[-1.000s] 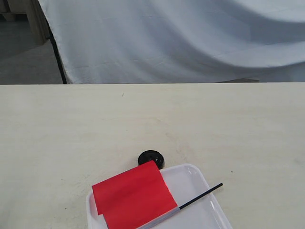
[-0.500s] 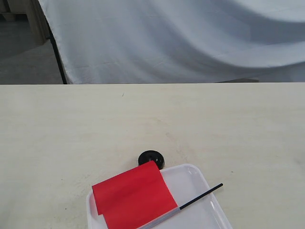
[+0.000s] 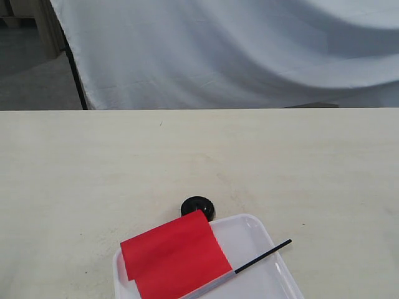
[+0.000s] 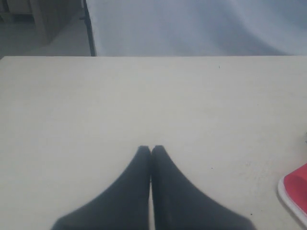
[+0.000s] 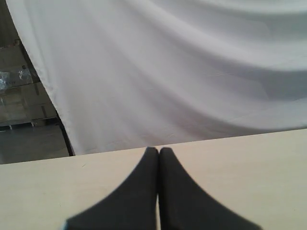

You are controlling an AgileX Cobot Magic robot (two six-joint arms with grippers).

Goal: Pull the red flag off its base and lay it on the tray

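Note:
The red flag (image 3: 174, 255) lies flat in the white tray (image 3: 252, 230) at the front of the table, its thin pole (image 3: 262, 254) sticking out over the tray's right rim. The round black base (image 3: 197, 207) stands on the table just behind the tray, with nothing in it. Neither gripper shows in the exterior view. My left gripper (image 4: 151, 149) is shut and holds nothing, hovering over bare table; a corner of the red flag (image 4: 298, 184) and the tray rim (image 4: 288, 201) show at that view's edge. My right gripper (image 5: 159, 151) is shut too, with nothing in it.
The pale table (image 3: 93, 162) spreads wide around the tray. A white cloth backdrop (image 3: 237, 50) hangs behind the table's far edge, with a dark stand leg (image 3: 76, 78) at its left.

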